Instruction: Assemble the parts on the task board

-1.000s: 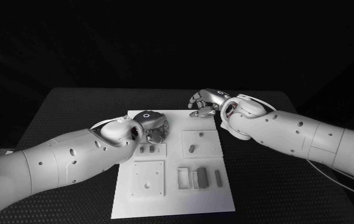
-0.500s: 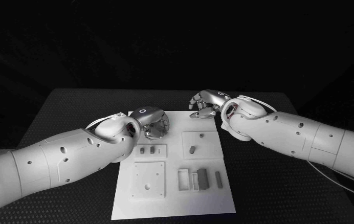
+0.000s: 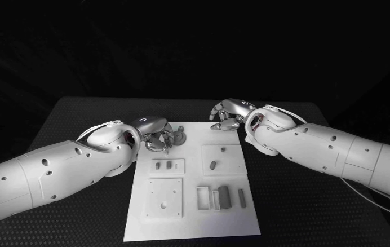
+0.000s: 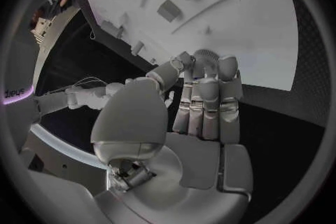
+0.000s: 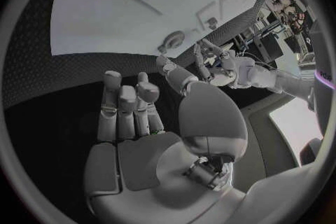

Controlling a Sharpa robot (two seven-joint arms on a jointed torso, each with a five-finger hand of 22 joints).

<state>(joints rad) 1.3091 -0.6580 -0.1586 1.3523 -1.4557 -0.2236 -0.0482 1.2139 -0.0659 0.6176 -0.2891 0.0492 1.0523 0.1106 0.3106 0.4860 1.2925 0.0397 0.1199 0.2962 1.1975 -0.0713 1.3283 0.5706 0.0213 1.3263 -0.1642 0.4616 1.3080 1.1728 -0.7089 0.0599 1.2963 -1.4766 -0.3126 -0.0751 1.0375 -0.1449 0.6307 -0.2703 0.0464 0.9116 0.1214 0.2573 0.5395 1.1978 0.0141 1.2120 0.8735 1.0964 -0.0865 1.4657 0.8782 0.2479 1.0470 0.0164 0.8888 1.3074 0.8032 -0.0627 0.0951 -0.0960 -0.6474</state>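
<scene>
The white task board (image 3: 191, 224) lies in the middle of the table. My left hand (image 3: 165, 137) is at the board's far left corner. In the left wrist view a small round part (image 4: 203, 56) lies on the board just beyond its fingertips; the same round part (image 3: 176, 140) shows dark beside the fingers in the head view. Two small grey parts (image 3: 163, 166) stand in a small plate just nearer me. My right hand (image 3: 224, 114) hovers over the board's far right corner, fingers apart, holding nothing. A short peg (image 3: 211, 164) stands in a square plate (image 3: 231, 159).
Nearer me on the board are a square plate with a hole (image 3: 163, 196), a pale frame (image 3: 202, 197) and two grey bars (image 3: 224, 196). Black table (image 3: 81, 117) surrounds the board on all sides.
My left hand has moved a little leftward and up, and its arm has swung leftward. The right hand has stayed where it was.
</scene>
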